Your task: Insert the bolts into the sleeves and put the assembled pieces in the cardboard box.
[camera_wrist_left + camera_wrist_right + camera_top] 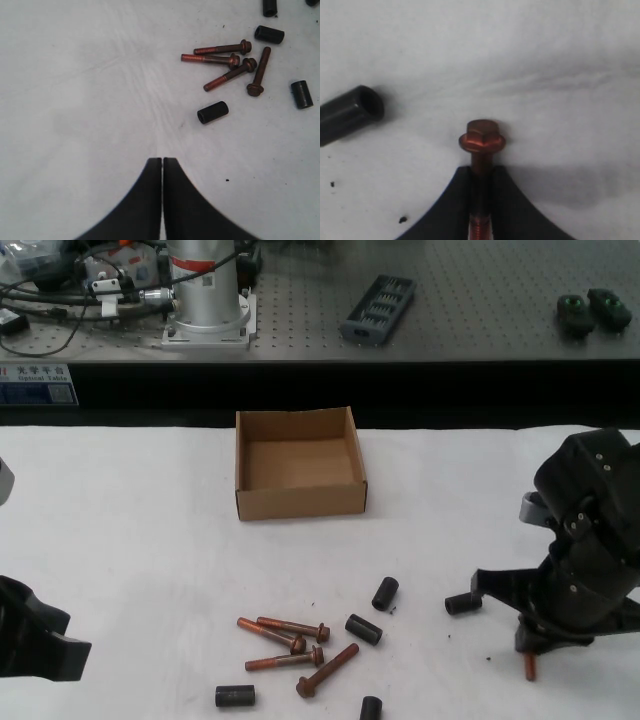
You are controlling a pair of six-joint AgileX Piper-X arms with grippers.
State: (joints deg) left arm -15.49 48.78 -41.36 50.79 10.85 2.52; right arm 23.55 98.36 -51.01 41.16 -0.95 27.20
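- The right tool (481,172) is near the right edge of the bench (120,540), towards the near side, and pinches one copper-coloured bolt (482,137) by its shank. The hex head sticks out on one side of the fingers and the threaded end on the other, towards the near side.
- I cannot tell whether the head touches the bench cloth or hangs just above it.
- A black sleeve (347,117) lies on its side near that bolt, apart from it, with its open bore showing.
- The left tool (162,165) is near the left edge with its fingers pressed together and nothing between them.
- Four loose bolts (290,640) lie in a cluster by the near edge, around the middle, with four more sleeves (363,629) scattered round them.
- The cardboard box (300,502) stands open further back, around the middle of the bench, with nothing visible in it — so no piece is assembled yet.
- Likely trouble: the bolt lies across the grip with its thread pointing away from the sleeve, so the bolt would meet the sleeve wrong end first unless it is turned or handed over.
- A round shank in a narrow pinch may swivel or slip under a sideways push.
- The sleeve is round and unheld — a nudge from the bolt could roll it away rather than seat it, and the left tool must spread before it can steady it.
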